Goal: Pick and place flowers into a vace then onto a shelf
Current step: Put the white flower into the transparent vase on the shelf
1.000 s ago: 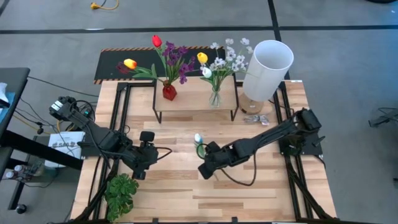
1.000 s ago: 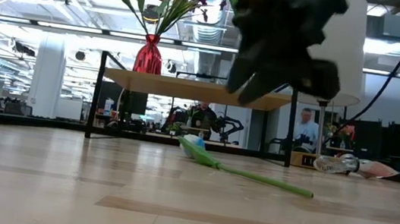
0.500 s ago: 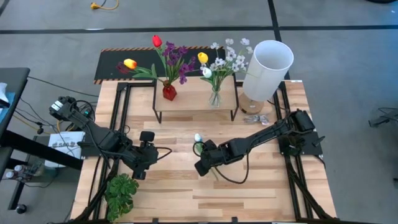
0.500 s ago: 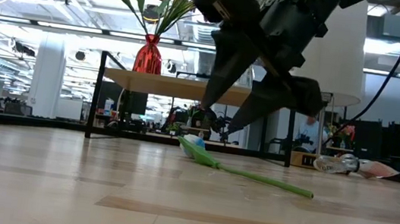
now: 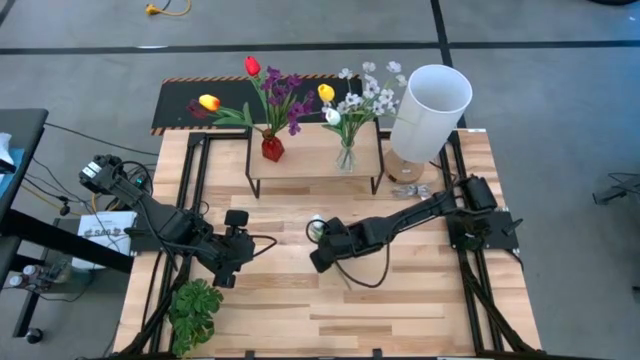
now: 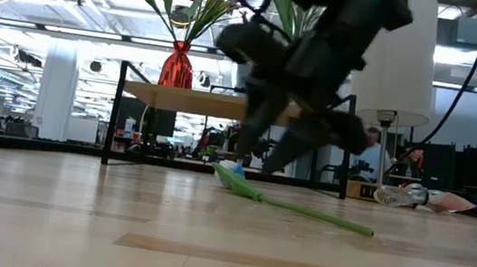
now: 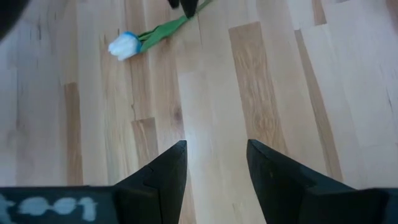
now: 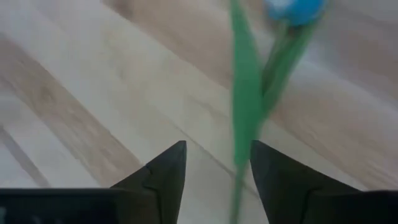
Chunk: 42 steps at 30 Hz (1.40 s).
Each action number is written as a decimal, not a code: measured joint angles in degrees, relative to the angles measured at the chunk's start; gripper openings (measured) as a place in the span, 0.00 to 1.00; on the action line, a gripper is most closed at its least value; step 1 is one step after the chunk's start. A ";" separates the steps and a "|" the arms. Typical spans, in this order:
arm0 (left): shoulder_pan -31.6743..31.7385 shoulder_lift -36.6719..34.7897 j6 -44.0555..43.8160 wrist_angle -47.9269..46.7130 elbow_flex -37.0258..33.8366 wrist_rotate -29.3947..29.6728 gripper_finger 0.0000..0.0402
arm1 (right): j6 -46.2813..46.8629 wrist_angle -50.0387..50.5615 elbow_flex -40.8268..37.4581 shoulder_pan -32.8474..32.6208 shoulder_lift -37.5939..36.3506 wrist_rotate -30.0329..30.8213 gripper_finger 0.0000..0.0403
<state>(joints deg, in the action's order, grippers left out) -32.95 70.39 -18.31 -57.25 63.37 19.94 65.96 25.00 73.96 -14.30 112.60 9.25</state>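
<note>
A light wooden tabletop (image 5: 300, 320) made of joined planks is seen from above. Near its middle a white tulip (image 5: 317, 225) on a green stem is laid flat on the boards. At the far side the shelf (image 5: 310, 157) is stood on thin black legs, and a red vase (image 5: 272, 148) and a clear glass vase (image 5: 345, 158) of flowers are carried on its plank. A white cylinder (image 5: 430, 110) is placed at the far right corner, with what may be crumpled wrapping (image 5: 411, 189) beside it. A green leafy plant (image 5: 194, 310) is set at the near left corner.
</note>
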 joint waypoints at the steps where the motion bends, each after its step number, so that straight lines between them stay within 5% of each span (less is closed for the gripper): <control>1: 0.00 0.00 0.00 -0.01 -0.01 0.00 0.39 | 0.01 -0.22 0.07 0.19 0.37 -0.33 0.42; 17: -0.02 0.00 -0.09 0.17 -0.02 0.28 0.39 | 0.19 -0.04 0.06 0.90 3.34 0.05 0.37; 34: 0.00 0.00 -0.79 0.17 -0.02 0.88 0.39 | -2.19 -0.32 0.00 0.44 4.08 2.75 0.03; 42: 0.33 0.00 -4.18 -3.81 -0.02 1.38 0.39 | -7.45 -0.24 2.57 -0.35 4.28 2.86 0.01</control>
<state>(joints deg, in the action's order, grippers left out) -32.62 70.39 -22.49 -61.06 63.35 21.32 58.52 24.76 76.52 -14.65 116.88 12.11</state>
